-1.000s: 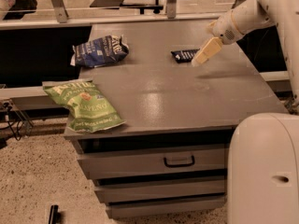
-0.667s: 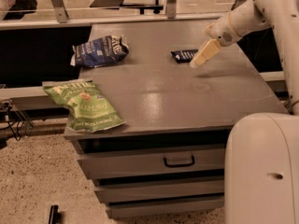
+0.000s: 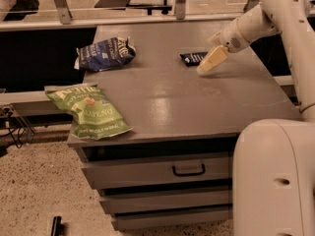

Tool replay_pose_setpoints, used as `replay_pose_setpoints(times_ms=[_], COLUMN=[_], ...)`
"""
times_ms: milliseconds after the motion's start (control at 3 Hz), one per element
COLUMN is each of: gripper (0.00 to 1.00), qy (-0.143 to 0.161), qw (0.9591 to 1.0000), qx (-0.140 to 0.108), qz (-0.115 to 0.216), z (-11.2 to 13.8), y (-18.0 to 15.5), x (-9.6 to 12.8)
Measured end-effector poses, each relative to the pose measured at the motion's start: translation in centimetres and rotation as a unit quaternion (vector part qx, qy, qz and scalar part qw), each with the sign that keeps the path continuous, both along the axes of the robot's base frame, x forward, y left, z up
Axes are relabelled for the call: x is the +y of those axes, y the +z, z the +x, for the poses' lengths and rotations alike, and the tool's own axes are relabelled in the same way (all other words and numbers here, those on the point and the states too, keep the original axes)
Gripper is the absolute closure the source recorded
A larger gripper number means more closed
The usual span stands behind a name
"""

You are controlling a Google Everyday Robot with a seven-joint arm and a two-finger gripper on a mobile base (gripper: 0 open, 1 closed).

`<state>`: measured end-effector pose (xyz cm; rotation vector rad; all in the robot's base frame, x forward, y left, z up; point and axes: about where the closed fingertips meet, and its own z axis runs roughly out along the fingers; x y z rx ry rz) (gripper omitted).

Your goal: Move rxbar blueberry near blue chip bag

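— Bar's lie?
— rxbar blueberry (image 3: 193,58) flat on table (image 3: 187,107), far right; long axis left-right, well apart from blue chip bag (image 3: 104,54).
— Gripper?
— My gripper (image 3: 205,67) sits at the bar's right end; open, starting to close.

You cannot see the right end of the rxbar blueberry (image 3: 192,58): the pincer (image 3: 210,62), low over the desk (image 3: 197,107), covers it.
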<state>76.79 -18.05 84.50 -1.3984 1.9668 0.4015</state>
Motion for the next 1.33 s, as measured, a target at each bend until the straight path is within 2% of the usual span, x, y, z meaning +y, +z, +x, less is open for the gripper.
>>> replay_pose_setpoints(times_ms=[333,1333], gripper=[0.29,0.98], qy=[0.000,-0.003], qw=[1.0000,0.9999], qx=[0.006,0.010], qz=[-0.001,-0.006], z=[0.07,-0.06], y=[-0.71,-1.06], x=[-0.03,-0.49])
